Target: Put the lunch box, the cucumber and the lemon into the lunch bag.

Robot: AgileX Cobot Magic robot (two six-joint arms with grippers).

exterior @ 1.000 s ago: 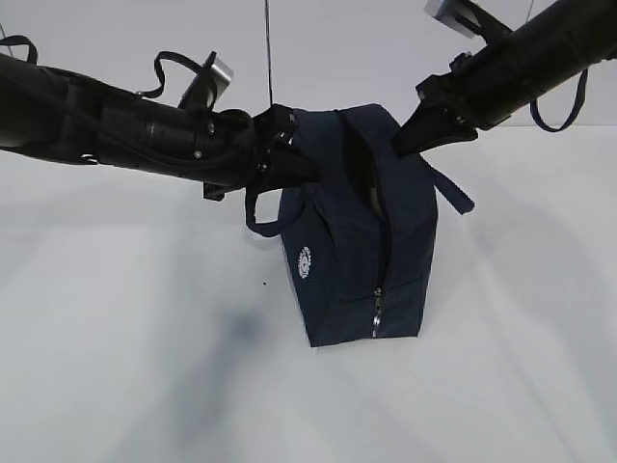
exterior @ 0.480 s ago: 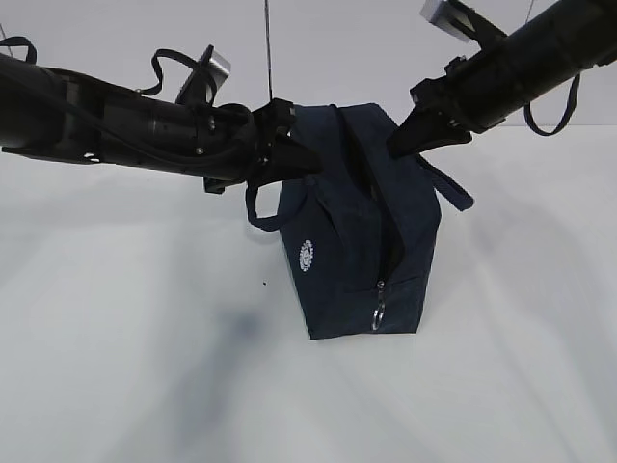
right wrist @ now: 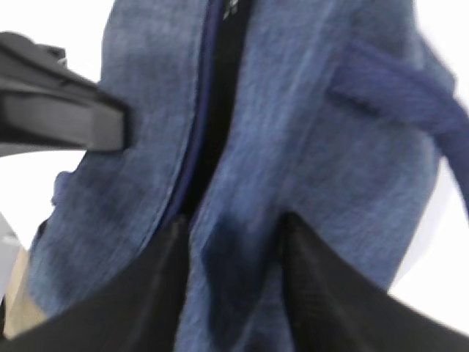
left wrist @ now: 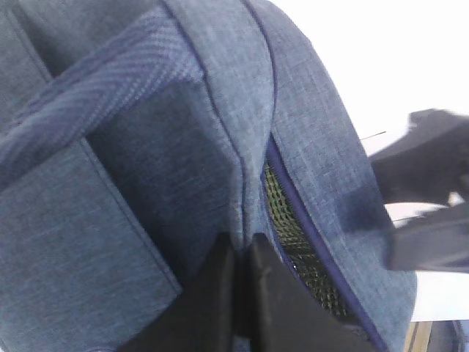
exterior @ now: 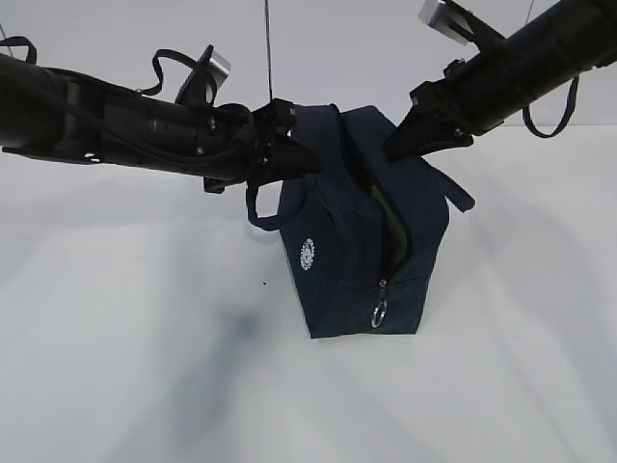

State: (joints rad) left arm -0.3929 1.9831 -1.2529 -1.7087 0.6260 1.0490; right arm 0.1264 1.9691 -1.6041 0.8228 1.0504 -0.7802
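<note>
White table [exterior: 116, 367] bears lunch bag [exterior: 347, 270], left gripper [exterior: 307, 164] pinching it.

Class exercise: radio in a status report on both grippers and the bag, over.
Left gripper shut on bag fabric. Right gripper open over bag top. Bag upright, zipper gap showing. Nothing in the way.

light: bright, even | shadows: soft, faint | glare: background overexposed | wrist views: blurred close-up
</note>
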